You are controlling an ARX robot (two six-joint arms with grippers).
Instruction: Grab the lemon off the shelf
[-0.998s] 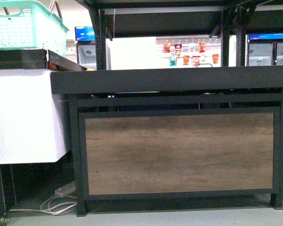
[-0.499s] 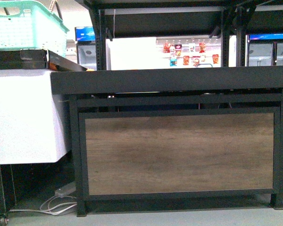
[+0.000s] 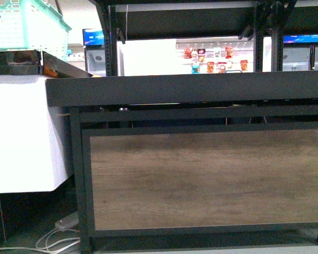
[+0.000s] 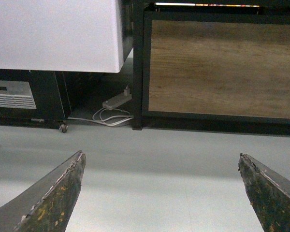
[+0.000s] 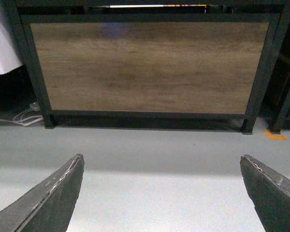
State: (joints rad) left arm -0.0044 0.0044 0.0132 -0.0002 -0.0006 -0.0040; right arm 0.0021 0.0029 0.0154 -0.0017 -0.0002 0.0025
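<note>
- Front view: the shelf (image 3: 191, 90) fills most of my frame. I see its dark deck edge-on, with the wood panel (image 3: 201, 177) below it. From this height the top of the deck is hidden, so I cannot tell where the lemon lies. A white freezer (image 3: 21, 132) stands just beside the shelf on the left, with a teal basket (image 3: 21, 26) above it. A power strip (image 3: 66, 221) and its white cable lie on the floor by the shelf's left leg. Neither arm shows here.
- Left wrist view: the left fingers (image 4: 48, 203) are spread wide apart with nothing between them but grey floor (image 4: 159, 183). Beyond them are the left end of the panel (image 4: 222, 67), the freezer (image 4: 53, 34) and the power strip (image 4: 117, 100) in the gap between the two.
- Right wrist view: the right fingers (image 5: 48, 203) are also wide apart and empty, low over the floor (image 5: 159, 193). They face the panel (image 5: 145, 67) squarely. The shelf's black legs (image 5: 249, 126) stand on the floor at either end.
</note>
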